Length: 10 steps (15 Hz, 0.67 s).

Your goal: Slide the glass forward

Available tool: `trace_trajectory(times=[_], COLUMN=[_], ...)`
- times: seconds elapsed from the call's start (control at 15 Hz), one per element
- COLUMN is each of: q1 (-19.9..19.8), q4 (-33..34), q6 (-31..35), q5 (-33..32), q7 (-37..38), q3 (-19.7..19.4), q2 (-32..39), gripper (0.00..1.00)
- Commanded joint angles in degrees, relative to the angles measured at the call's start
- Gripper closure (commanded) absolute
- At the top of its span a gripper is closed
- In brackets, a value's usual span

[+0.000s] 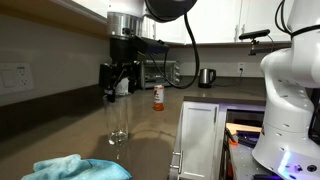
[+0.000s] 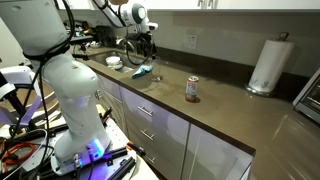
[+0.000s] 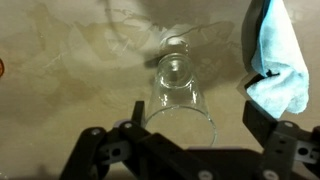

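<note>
The glass (image 1: 117,122) is tall and clear and stands upright on the brown counter. In the wrist view I look down into its open mouth (image 3: 178,95). My gripper (image 1: 118,92) hangs right above it, open, with one finger on each side of the rim (image 3: 192,98) and a gap to the glass on both sides. In an exterior view the gripper (image 2: 140,52) is far back on the counter, and the glass is visible there.
A light blue cloth (image 1: 75,168) (image 3: 280,60) (image 2: 142,70) lies beside the glass. The small orange-labelled can (image 1: 157,97) (image 2: 192,90) stands further along. A kettle (image 1: 206,77) and a toaster oven (image 1: 160,72) are at the wall. A paper towel roll (image 2: 268,65) stands at the far end.
</note>
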Motion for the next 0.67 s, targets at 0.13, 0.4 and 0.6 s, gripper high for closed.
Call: trace_trajectory(times=[0.13, 0.4, 0.6], q1=[-0.01, 0.03, -0.40], q4=[-1.03, -1.34, 0.03], q6=[-0.57, 0.73, 0.07], q5=[2.09, 2.57, 1.00], q7=[-0.39, -1.48, -0.18], q3=[0.34, 0.35, 0.59], q2=[-2.01, -2.21, -0.70], gripper=[0.00, 0.00, 0.00])
